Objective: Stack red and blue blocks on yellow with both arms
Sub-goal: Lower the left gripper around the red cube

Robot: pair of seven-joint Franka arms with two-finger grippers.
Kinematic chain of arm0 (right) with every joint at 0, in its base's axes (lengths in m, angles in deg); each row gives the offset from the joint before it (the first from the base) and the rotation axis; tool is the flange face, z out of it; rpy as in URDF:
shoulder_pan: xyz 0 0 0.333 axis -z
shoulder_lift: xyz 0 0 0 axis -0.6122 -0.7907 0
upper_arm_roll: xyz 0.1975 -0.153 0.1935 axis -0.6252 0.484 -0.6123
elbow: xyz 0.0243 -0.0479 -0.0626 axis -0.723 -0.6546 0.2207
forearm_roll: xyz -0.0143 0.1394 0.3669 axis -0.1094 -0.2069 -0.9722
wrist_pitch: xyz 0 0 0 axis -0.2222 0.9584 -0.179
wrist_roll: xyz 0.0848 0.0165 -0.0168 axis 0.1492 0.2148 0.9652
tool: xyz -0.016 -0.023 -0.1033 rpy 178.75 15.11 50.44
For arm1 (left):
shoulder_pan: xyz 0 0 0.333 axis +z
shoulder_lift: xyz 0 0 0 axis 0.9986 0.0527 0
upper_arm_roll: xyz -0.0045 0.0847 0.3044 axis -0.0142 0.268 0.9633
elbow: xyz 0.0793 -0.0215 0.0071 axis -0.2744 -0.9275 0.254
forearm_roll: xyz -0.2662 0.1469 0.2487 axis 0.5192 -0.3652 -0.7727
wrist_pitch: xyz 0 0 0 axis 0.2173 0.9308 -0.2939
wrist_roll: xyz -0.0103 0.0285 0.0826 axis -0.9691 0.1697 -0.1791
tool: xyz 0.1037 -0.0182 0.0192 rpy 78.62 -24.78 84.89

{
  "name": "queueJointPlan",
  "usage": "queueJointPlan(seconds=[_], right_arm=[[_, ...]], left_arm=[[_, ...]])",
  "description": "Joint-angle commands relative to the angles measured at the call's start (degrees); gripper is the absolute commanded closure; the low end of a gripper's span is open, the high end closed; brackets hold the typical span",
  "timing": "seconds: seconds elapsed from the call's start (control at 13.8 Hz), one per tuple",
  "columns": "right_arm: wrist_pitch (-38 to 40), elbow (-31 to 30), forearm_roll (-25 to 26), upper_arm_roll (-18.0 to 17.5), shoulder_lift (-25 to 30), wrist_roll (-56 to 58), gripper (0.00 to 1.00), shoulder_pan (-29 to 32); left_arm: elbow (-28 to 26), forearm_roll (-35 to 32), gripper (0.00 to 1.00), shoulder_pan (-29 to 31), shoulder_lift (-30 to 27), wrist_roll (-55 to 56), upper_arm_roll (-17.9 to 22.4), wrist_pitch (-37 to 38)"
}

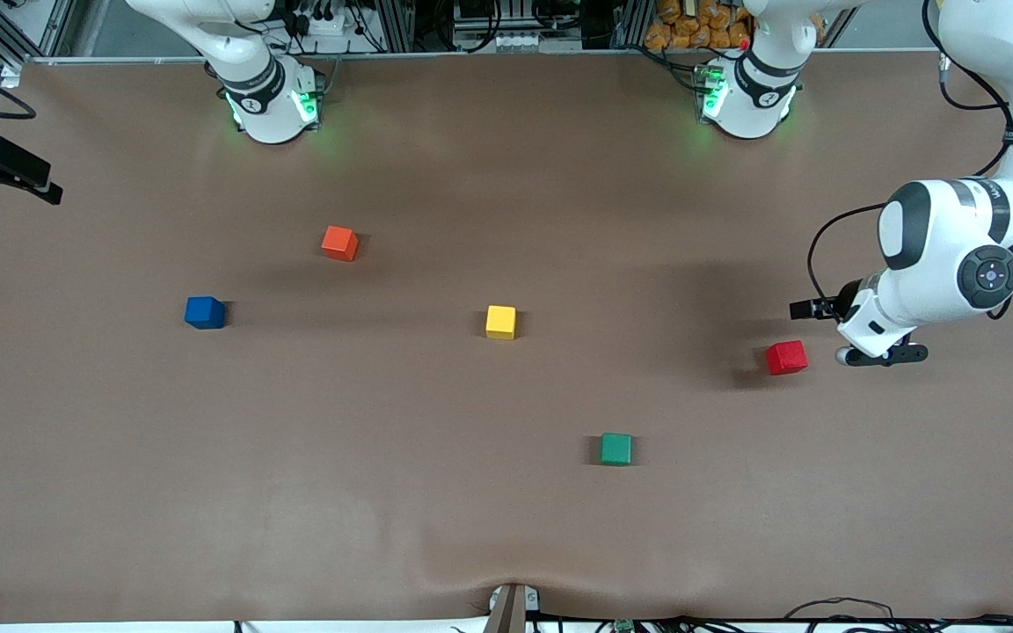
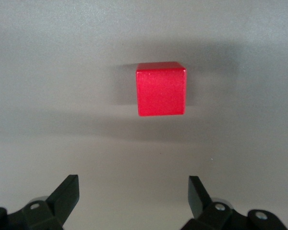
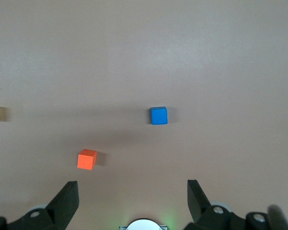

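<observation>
A wide brown surface [image 1: 506,527] fills the room's middle, matte and slightly rippled at the edge nearest the front camera. Along the edge where the two arm bases stand, green lights glow at their feet, and cables, metal framing and some orange packets crowd the space past it.

Five small cubes sit well apart. The yellow block [image 1: 500,322] lies about midway. The blue block [image 1: 205,312] rests toward the right arm's end, with an orange block [image 1: 339,243] farther from the front camera than it. A green block [image 1: 616,448] lies nearest that camera. The red block [image 1: 786,357] sits toward the left arm's end.

The left end effector [image 2: 134,196] hangs low just beside the red block, fingers spread wide, touching nothing. The right end effector [image 3: 133,197] is raised high over its own end of the surface, looking down on the blue and orange blocks, fingers likewise released and empty.
</observation>
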Motion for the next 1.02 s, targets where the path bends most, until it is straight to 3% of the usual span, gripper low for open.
queueJointPlan(seconds=[0.0, 0.94], right_arm=[[-0.2, 0.3, -0.2, -0.6, -0.2, 0.8, 0.0, 1.1], [-0.4, 2.1, -0.1, -0.6, -4.8, 0.8, 0.0, 1.6]], left_arm=[[-0.9, 0.2, 0.0, 0.2, 0.3, 0.3, -0.2, -2.2], [0.3, 1.5, 0.0, -0.5, 8.1, 5.5, -0.3, -13.4]])
